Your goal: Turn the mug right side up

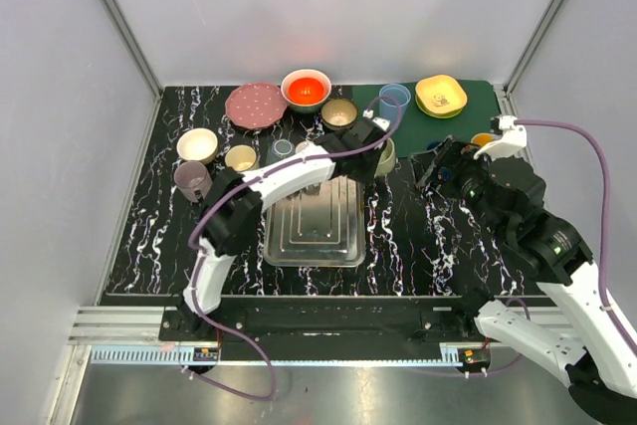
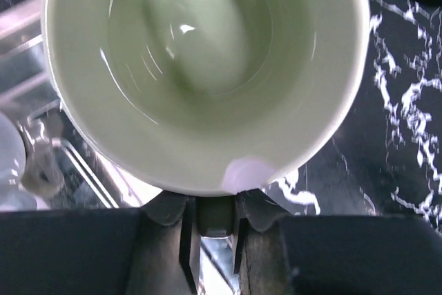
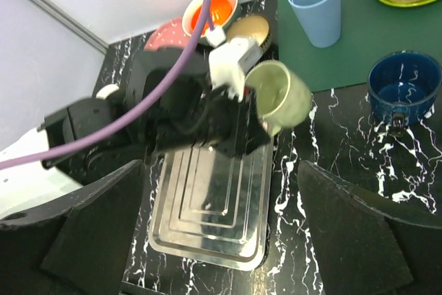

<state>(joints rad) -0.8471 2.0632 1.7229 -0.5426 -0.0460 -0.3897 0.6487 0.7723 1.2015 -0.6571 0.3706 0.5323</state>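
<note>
The pale green mug point(image 1: 386, 157) is held off the table by my left gripper point(image 1: 369, 153), beside the far right corner of the metal tray point(image 1: 314, 238). In the left wrist view the mug's open mouth point(image 2: 207, 67) faces the camera, and the left gripper point(image 2: 215, 206) is shut on the mug's handle. In the right wrist view the mug point(image 3: 280, 94) is tilted on its side, mouth toward the upper left, with the left gripper point(image 3: 242, 129) to the left of it. My right gripper point(image 3: 221, 240) is open and empty, well apart from the mug, to its right in the top view point(image 1: 439, 162).
The tray point(image 3: 207, 253), with a white cup on it, lies below the mug. A blue cup point(image 3: 316, 5), a dark blue bowl point(image 3: 404, 84) and a yellow plate point(image 1: 441, 95) stand at the back right around the green mat point(image 1: 468, 118). A red bowl point(image 1: 306, 89), a pink plate point(image 1: 256, 105) and several small bowls stand back left.
</note>
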